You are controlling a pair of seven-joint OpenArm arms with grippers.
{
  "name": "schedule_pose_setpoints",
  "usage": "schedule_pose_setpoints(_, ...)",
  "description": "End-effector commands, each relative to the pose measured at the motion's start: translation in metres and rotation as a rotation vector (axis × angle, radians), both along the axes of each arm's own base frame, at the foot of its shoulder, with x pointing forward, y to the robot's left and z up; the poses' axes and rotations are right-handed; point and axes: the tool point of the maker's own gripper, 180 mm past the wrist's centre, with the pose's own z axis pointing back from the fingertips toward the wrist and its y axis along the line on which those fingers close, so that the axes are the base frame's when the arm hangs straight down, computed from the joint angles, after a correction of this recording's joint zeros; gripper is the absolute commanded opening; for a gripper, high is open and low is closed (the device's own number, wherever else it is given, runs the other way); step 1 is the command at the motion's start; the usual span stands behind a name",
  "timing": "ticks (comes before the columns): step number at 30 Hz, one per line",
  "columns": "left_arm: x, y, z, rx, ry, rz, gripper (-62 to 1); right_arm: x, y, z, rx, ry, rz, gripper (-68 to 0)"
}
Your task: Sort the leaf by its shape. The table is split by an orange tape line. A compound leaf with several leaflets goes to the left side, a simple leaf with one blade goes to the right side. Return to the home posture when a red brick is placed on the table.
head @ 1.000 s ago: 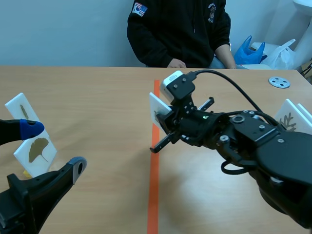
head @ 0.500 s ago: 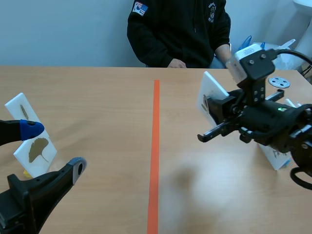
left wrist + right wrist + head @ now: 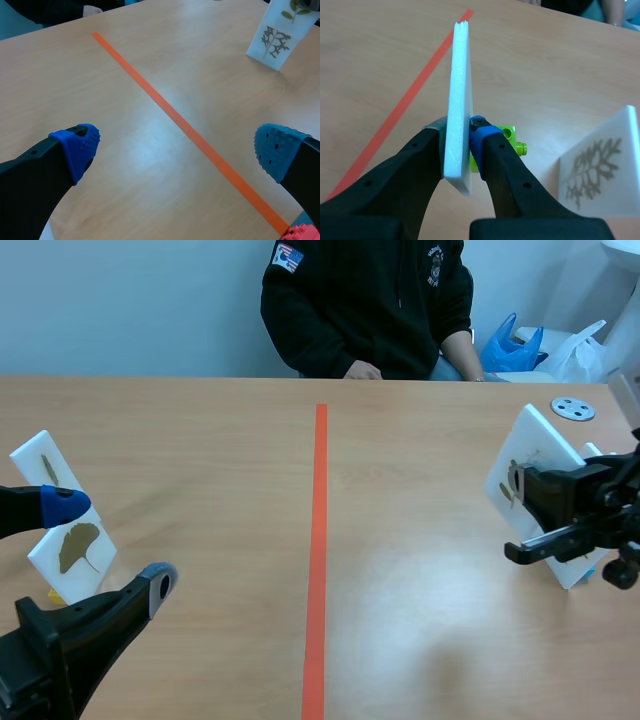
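Note:
My right gripper point(image 3: 522, 522) is shut on a white card point(image 3: 537, 443) bearing a small single-blade leaf point(image 3: 514, 483), held upright just above the table's right side. In the right wrist view the card point(image 3: 458, 95) stands edge-on, pressed between the fingers point(image 3: 485, 137). Just behind it on the right side stands a card with a compound leaf point(image 3: 599, 170). My left gripper point(image 3: 108, 540) rests open at the near left with nothing between its blue pads point(image 3: 76, 144). Behind it stand a card with a fan-shaped leaf point(image 3: 72, 545) and another leaf card point(image 3: 44, 464).
The orange tape line point(image 3: 317, 540) runs down the table's middle. A green brick point(image 3: 511, 136) lies behind the held card. A red studded piece point(image 3: 303, 233) shows beside my left gripper. A person point(image 3: 365, 300) sits across the table. A grey disc point(image 3: 573, 408) lies far right.
My right arm has carried the white leaf card from the tape line across to the table's right side and lowered it. The left arm has stayed still.

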Motion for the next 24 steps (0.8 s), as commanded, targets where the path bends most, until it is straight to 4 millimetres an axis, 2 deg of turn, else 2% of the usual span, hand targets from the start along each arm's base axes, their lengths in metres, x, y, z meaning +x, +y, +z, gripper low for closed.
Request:
schedule_pose_setpoints(1,0.003,-0.003,0.011,-0.022,-0.034,-0.001,1.4,0.001,-0.005,0.007,0.008,-0.017,-0.010,-64.2)
schedule_pose_setpoints(5,0.003,-0.003,0.011,-0.022,-0.034,-0.001,1.4,-0.008,-0.016,0.000,0.004,0.018,-0.041,-64.2)
schedule_pose_setpoints(11,0.003,-0.003,0.011,-0.022,-0.034,-0.001,1.4,-0.012,-0.020,-0.010,0.015,0.043,-0.063,-64.2)
schedule_pose_setpoints(19,0.003,-0.003,0.011,-0.022,-0.034,-0.001,1.4,-0.007,-0.037,-0.032,0.053,0.044,-0.130,-64.3)
schedule_pose_setpoints(24,0.003,-0.003,0.011,-0.022,-0.034,-0.001,1.4,-0.001,-0.048,-0.053,0.050,0.071,-0.148,-64.3)
